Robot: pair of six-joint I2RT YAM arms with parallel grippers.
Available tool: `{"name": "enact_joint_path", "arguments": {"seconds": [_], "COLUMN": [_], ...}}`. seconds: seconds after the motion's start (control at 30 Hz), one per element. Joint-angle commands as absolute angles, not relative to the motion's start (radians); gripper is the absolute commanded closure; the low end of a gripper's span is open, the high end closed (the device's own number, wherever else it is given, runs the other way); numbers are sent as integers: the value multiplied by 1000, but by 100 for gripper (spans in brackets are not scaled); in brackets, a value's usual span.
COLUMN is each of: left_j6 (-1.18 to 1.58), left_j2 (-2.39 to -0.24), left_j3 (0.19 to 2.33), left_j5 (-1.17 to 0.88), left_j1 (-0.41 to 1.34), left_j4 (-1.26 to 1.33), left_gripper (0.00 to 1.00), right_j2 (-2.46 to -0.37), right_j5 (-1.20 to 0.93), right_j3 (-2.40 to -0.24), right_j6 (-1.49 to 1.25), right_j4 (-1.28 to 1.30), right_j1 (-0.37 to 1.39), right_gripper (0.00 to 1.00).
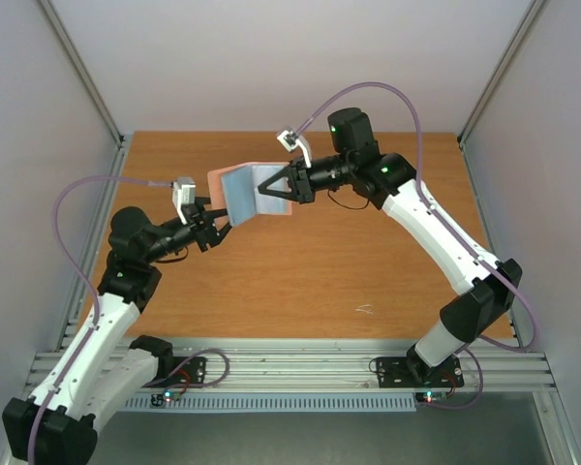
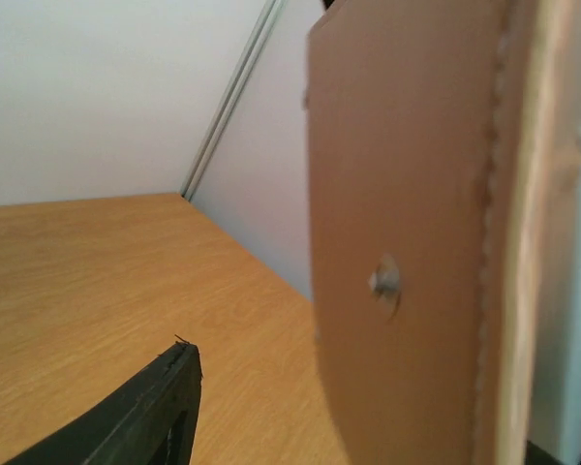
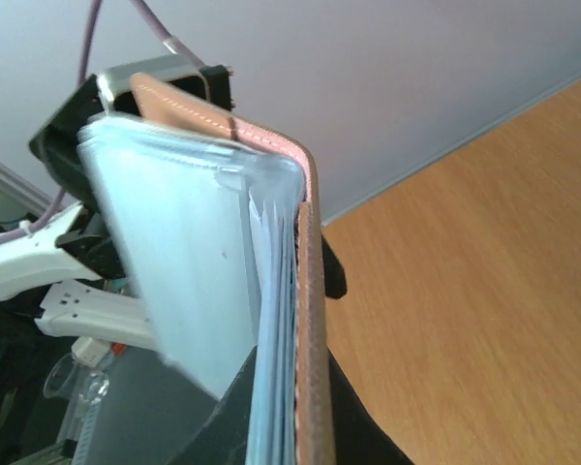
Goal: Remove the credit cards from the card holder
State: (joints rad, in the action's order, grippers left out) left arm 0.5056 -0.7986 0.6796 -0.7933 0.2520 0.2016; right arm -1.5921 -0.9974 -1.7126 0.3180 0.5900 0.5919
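Card holder point(image 1: 244, 192): folding, taupe-pink outside with stitched edge and one metal stud point(image 2: 384, 281), light blue panels inside. Open, upright, aloft over the bench's point(image 1: 320, 281) far middle. Right fingers point(image 3: 356, 438) pinch one flap. Left fingers point(image 2: 136, 417) spread, beside its lower corner.

Matt outside, glossy inside
The taupe stitched leather-look card holder point(image 3: 313, 291) is matt; its light blue plastic inner panels point(image 3: 184, 252) are smooth and faintly glossy; its round metal snap stud point(image 2: 384, 281) is shiny.
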Motion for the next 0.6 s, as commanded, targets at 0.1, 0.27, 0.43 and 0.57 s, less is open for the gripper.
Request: {"name": "enact_joint_path", "arguments": {"seconds": [0.1,0.27,0.43,0.57], "left_j6": [487,479,471,474], "left_j2": [-815,-817,-788,-770], "left_j3": [734,724,717,707], "left_j5": [-767,-756,-727,-693], "left_j1": [283,292,290,279], "left_j4": [286,271,244,213], "left_gripper": [53,83,100,100], "right_j2": [-1648,-1669,-1642,-1602], "right_j5": [-947,-999,-985,-975], "right_j3": [-1776,-1805,-1785,-1740], "right_j6": [347,359,363,353], "right_j4": [600,613,614,639], "right_j1": [646,667,639,579], "right_gripper": [98,93,70,50]}}
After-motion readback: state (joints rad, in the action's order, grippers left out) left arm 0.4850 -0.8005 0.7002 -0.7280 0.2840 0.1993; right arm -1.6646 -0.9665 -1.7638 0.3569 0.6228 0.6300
